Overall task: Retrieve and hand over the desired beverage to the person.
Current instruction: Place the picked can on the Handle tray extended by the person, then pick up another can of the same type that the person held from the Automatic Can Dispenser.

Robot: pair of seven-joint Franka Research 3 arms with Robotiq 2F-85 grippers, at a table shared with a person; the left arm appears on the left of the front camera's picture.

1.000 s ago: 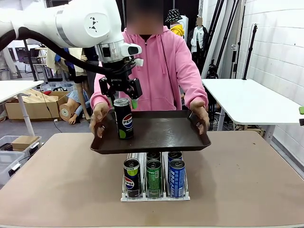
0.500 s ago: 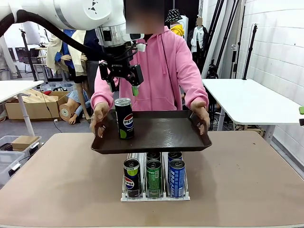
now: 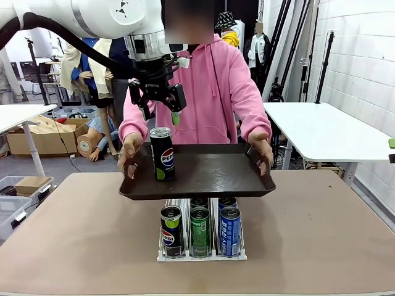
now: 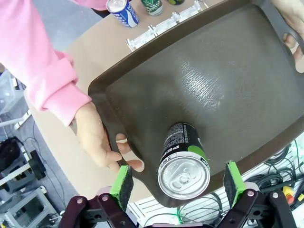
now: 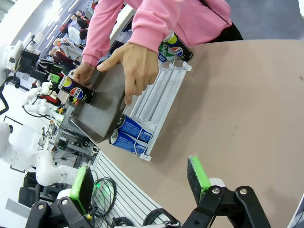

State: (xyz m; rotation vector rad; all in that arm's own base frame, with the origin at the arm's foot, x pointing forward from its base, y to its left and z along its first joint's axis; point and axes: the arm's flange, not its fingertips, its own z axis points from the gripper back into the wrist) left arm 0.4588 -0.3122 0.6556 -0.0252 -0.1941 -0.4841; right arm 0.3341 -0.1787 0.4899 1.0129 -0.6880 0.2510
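A person [image 3: 207,86] in a pink hooded sweatshirt stands across the table, both hands holding a dark brown tray [image 3: 203,176] level above it. A black Pepsi can [image 3: 162,154] stands upright on the tray's left part, also seen as the can [image 4: 183,161] from above. My left gripper [image 3: 159,106] hangs open a little above that can, empty; its green pads [image 4: 122,186] flank the can top without touching. My right gripper [image 5: 138,181] is open and empty over bare tabletop.
A white wire rack [image 3: 200,250] on the brown table [image 3: 321,228] under the tray holds several upright cans: black, green and blue. In the right wrist view the rack [image 5: 161,90] lies beside the person's hand [image 5: 135,66]. A white table [image 3: 327,129] stands right.
My left gripper rose from around the can's top to a little above it, leaving the can standing on the tray. The tray and the person's hands stayed put.
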